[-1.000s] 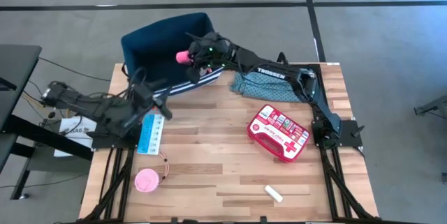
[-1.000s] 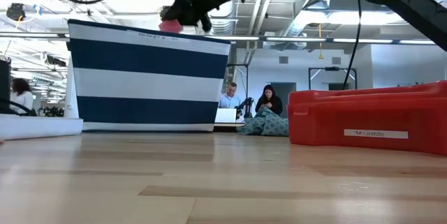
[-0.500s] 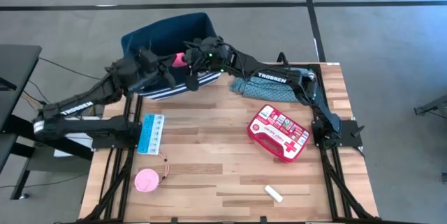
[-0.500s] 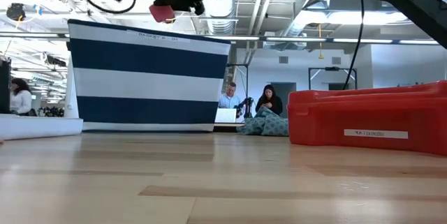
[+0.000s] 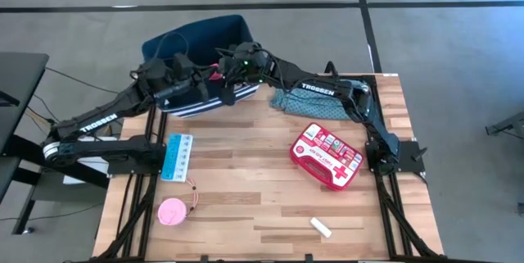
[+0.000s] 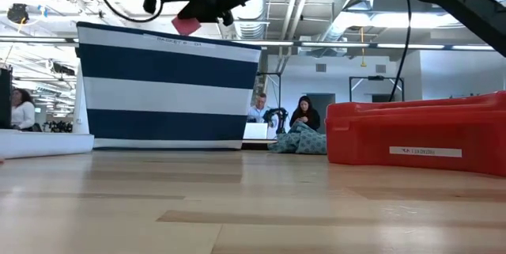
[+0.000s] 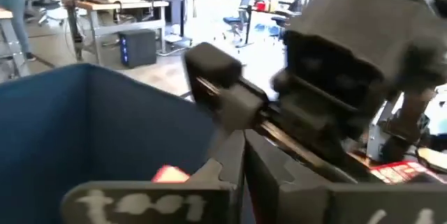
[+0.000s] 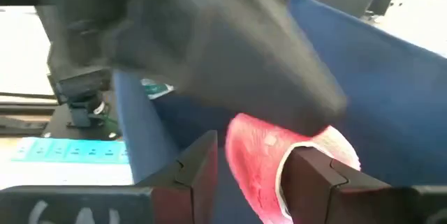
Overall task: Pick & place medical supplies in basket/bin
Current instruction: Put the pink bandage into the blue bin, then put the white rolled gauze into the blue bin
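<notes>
Pink tape roll (image 8: 279, 165) sits between right gripper's (image 8: 244, 175) jaws.

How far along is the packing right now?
One teal-and-white item visibly packed. In hand: right gripper holds the pink tape roll above the bin, left gripper alongside. Left on the table: first-aid pouch, pink tub, blue box, white tube.

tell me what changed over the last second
The left gripper swung across from the table's left edge to the bin, meeting the right gripper, which kept the pink tape roll and edged toward it. The pouch, tub and blue box stayed.
</notes>
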Controlling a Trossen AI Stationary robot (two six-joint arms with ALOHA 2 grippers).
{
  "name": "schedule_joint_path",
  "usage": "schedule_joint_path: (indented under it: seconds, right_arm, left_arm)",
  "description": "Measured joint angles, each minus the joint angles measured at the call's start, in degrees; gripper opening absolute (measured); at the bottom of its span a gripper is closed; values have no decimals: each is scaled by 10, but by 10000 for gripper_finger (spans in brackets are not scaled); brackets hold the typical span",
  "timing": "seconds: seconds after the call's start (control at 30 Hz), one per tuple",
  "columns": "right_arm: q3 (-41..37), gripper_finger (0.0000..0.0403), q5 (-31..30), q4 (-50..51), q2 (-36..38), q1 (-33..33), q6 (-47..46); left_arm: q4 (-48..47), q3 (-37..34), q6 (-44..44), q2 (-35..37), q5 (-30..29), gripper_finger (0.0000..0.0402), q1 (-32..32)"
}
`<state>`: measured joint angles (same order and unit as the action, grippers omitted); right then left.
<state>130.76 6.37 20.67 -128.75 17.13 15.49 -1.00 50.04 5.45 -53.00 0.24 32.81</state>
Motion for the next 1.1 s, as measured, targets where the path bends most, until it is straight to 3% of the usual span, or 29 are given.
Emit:
schedule_joint_path:
  seconds: [0.2,0.3,0.37,0.5,0.6,0.73,0.87,1.1]
  right_arm:
    - [-2,134,15,-26,-2,1,0]
    - [-3,133,-34,-15,-4,-3,11]
    - [-2,133,-65,6,-3,-2,11]
    - [1,133,-71,50,2,5,11]
    - [0,133,-73,40,2,6,16]
    - [1,133,-76,11,2,6,16]
    - [10,133,-80,20,4,1,18]
    - [34,134,-141,42,71,-31,73]
  left_arm:
    - [-37,2,-3,-35,-45,0,9]
    - [-55,2,-3,-42,-51,0,16]
    - [-66,2,-8,-42,-91,0,17]
    - [-118,-3,-34,-35,-197,0,19]
    - [-155,0,-49,-31,-233,0,18]
    - [-162,-2,-54,-28,-224,0,18]
    - [-155,0,-57,-5,-174,0,18]
    - [-127,-1,-59,95,-93,0,6]
